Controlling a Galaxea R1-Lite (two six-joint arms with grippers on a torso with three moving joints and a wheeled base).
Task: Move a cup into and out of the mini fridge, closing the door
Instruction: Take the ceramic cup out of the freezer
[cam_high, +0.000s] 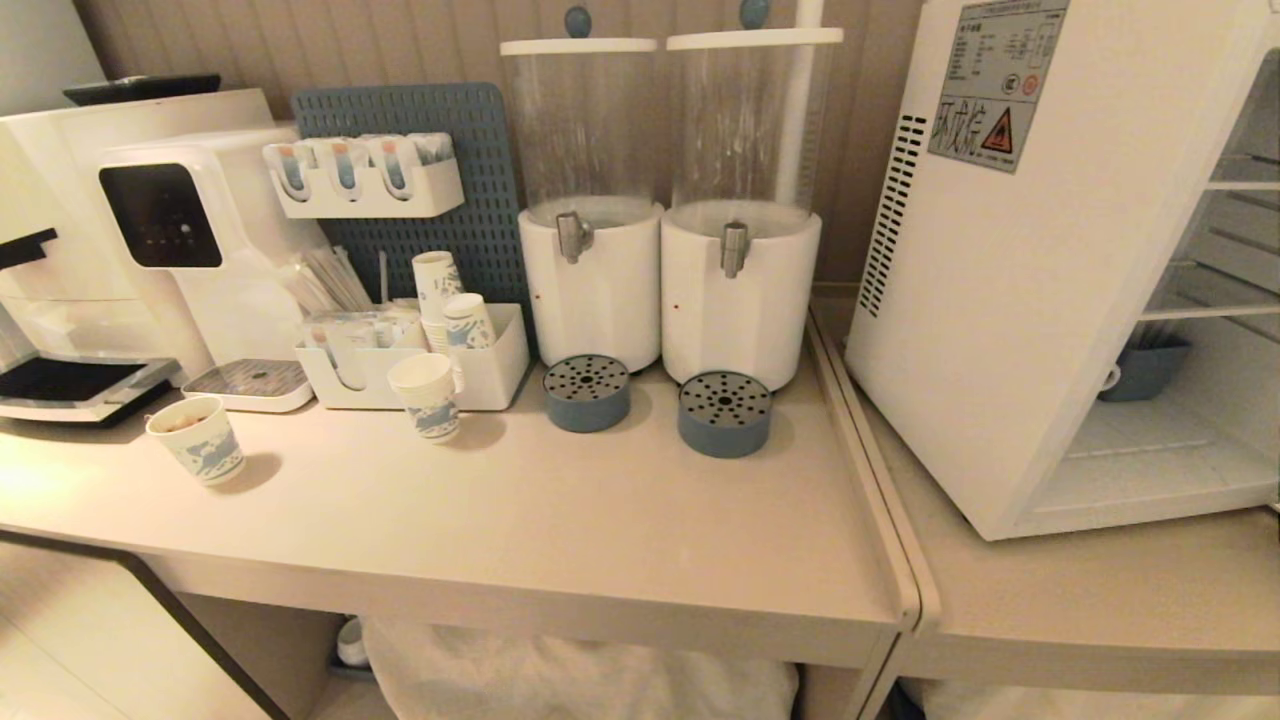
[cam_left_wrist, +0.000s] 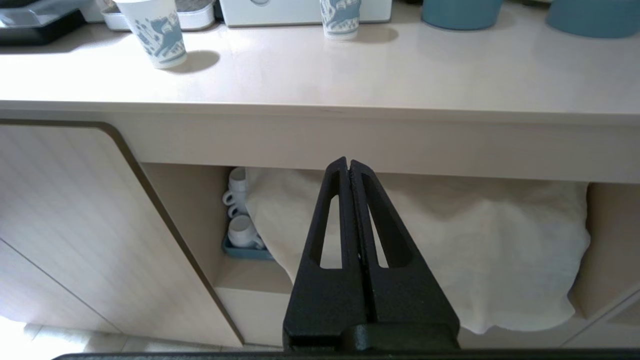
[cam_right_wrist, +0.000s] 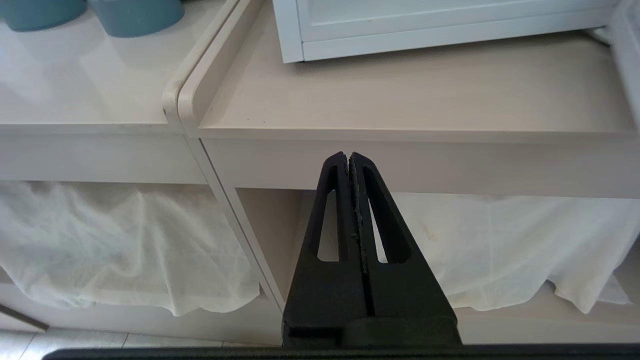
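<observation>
Head view shows the mini fridge (cam_high: 1010, 300) at the counter's (cam_high: 560, 520) right end, its interior exposed — wire shelves visible. A small white handle (cam_high: 1110, 377) peeks past its front edge beside a blue tray (cam_high: 1150, 368); whether that is the cup, I cannot tell. Left gripper (cam_left_wrist: 348, 165) and right gripper (cam_right_wrist: 348, 157) hang below the counter's front edge — fingers pressed together, holding nothing.

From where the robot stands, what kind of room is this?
Probably an office pantry or drinks corner. A counter carries two drink dispensers with taps, printed paper cups, a hot-water machine, and a mini fridge standing open.
</observation>
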